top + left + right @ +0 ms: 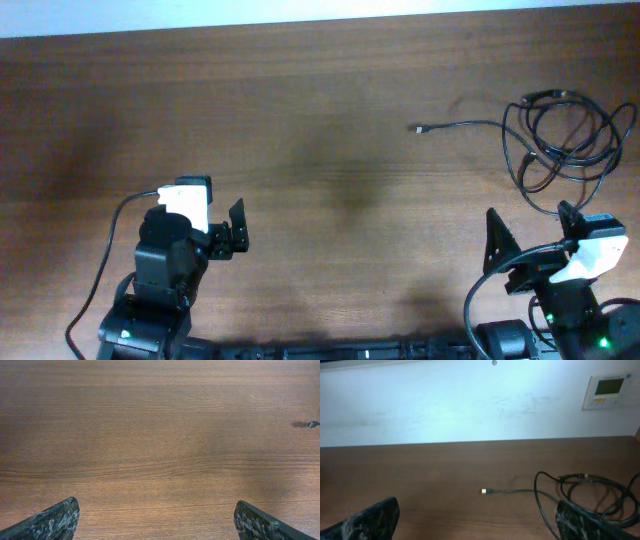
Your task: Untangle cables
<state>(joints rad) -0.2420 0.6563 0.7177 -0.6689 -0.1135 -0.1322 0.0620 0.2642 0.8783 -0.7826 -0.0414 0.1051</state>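
Dark mottled fingertips (52,519) sit at the bottom corners of your left wrist view, wide apart with bare wood between them. Your left gripper (157,522) stands open and holds nothing. Your right gripper (477,520) reads the same way, its two tips spread to the lower corners of its own view with nothing between them. Its right-hand tip overlaps the nearest cable loops in that view, and you cannot tell whether it touches them.

From overhead, you see the left gripper over the near left part of the table (320,80) and the right gripper at the near right.

The cables (540,157) lie as a loose tangle of thin black overlapping loops at the far right of the table. They are near the right gripper and well apart from the left one. One strand runs out of the tangle to the left and ends in a small plug (418,128) lying free on the wood. Its tip looks pale in the right wrist view. Behind the table, a white panel (606,390) hangs on a pale wall.
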